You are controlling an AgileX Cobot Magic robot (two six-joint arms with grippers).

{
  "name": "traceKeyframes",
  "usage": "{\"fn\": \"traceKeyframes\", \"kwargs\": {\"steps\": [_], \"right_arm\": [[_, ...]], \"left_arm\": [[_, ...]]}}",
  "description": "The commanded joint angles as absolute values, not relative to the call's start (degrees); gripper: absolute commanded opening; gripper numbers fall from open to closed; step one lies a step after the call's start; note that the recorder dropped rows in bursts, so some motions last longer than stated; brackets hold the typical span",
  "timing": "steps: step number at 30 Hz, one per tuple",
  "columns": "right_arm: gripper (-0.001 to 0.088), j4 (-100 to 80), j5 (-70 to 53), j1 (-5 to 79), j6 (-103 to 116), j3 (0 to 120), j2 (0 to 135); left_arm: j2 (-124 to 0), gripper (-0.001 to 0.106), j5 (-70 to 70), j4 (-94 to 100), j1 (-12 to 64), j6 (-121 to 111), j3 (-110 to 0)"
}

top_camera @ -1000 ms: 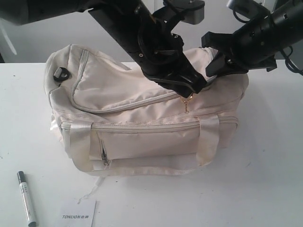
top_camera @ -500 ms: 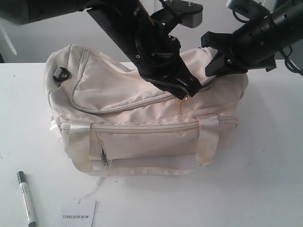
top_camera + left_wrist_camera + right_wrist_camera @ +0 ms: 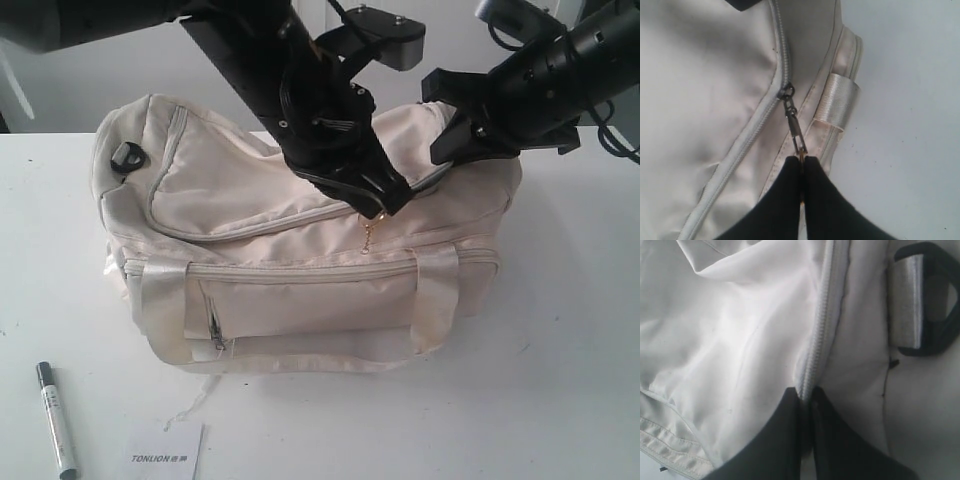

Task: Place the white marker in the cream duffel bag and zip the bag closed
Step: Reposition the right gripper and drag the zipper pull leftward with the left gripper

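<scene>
A white table carries everything. On it sits the large, soft cream duffel bag, slumped and creased, with shiny cream straps looped down its front, a zipped front pocket and a curved top zipper piped in pale grey. A black plastic ring shows at its left end (another fills a corner of the right wrist view).

The black left end effector reaches down over the middle of the bag. In its wrist view the fingers are pressed together on the thin metal zipper pull, which hangs from the slider. The black right end effector is at the bag's right end, and its fingers are likewise clamped together, pinching the cream fabric along the zipper seam.

The slim white marker, with a grey-white barrel and a dark grey cap, lies flat on the table at the front left, well apart from the bag and outside it. Its small black print is too fine to read. Near it lies a small white paper card printed "TONLION". A short gold chain dangles below the left end effector.
</scene>
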State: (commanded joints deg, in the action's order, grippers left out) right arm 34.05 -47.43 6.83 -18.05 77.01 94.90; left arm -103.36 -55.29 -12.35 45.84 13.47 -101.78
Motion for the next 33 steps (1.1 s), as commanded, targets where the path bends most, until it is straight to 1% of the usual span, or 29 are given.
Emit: {"fn": "traceKeyframes", "kwargs": {"steps": [33], "right_arm": [[0.0, 33.7, -47.1, 6.8, -18.0, 77.0, 94.9]], "left_arm": [[-103.3, 0.0, -61.6, -6.5, 45.8, 13.9, -101.8]]}}
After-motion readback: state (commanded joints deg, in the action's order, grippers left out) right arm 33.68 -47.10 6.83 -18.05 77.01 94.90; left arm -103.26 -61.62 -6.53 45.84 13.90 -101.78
